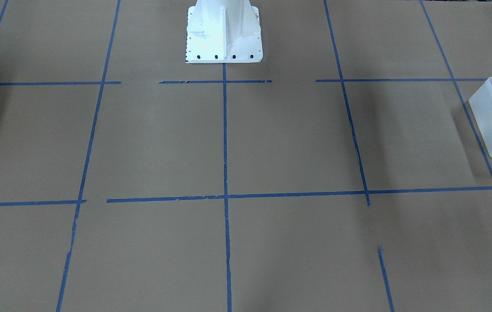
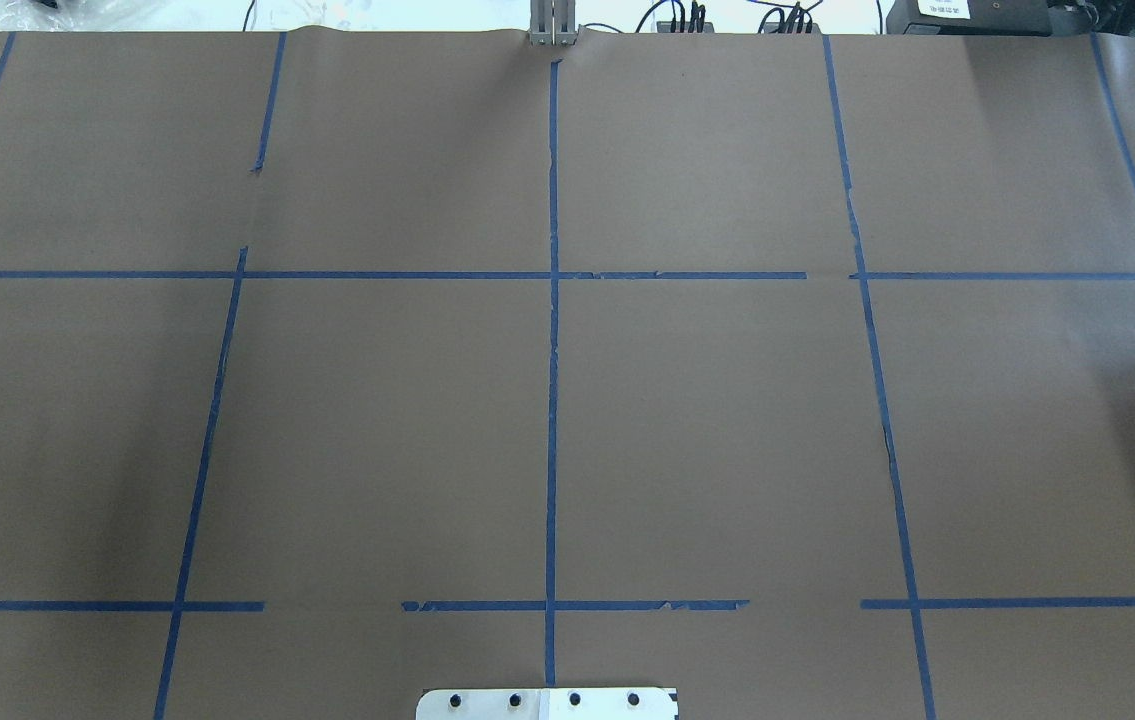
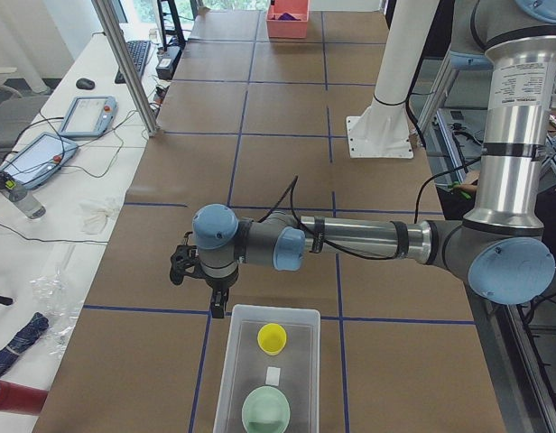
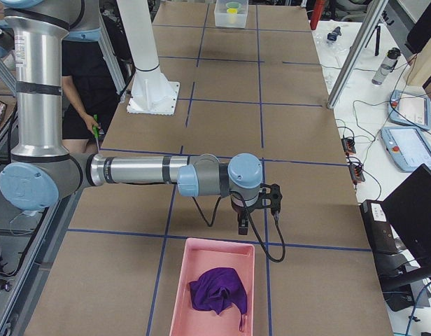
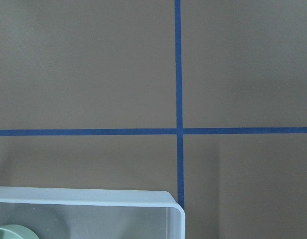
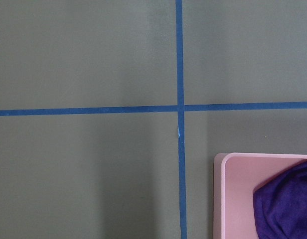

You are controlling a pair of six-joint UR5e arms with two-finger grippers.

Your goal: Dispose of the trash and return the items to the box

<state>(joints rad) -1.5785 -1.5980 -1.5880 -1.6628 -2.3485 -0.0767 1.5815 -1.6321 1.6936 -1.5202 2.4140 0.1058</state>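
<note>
At the robot's left end of the table (image 2: 377, 430): the frosted box (image 3: 226, 370), open-topped, resting on brown paper. Inside it, the yellow cup (image 3: 272, 337) toward the end nearest the arm, mouth showing from above in the left side view. Next along the box's floor, a small white label (image 3: 273, 375), then a pale green bowl (image 3: 265, 410) at the other end. Cup and bowl apart, label between them. Just beside the box's short edge, the left gripper (image 3: 220, 305), pointing down over the paper near a crossing of blue tape (image 2: 552, 420). Seen only from the side, so cannot tell whether parted or closed. From the left wrist camera, only a rounded corner of the box and a sliver of the bowl at the bottom, with the tape cross above.

In the middle: brown paper ruled into squares by the tape, and the white robot base (image 1: 224, 34) on the centre line at the robot's edge of the table.

At the right end: the right gripper (image 4: 242, 225), likewise pointing down over the paper just beside the short edge of a pink tray (image 4: 179, 280). Again cannot tell from the side view whether parted or closed. In the tray, a crumpled purple cloth (image 4: 219, 290). From the right wrist camera, one tray corner and a fold of the cloth at lower right.
</note>
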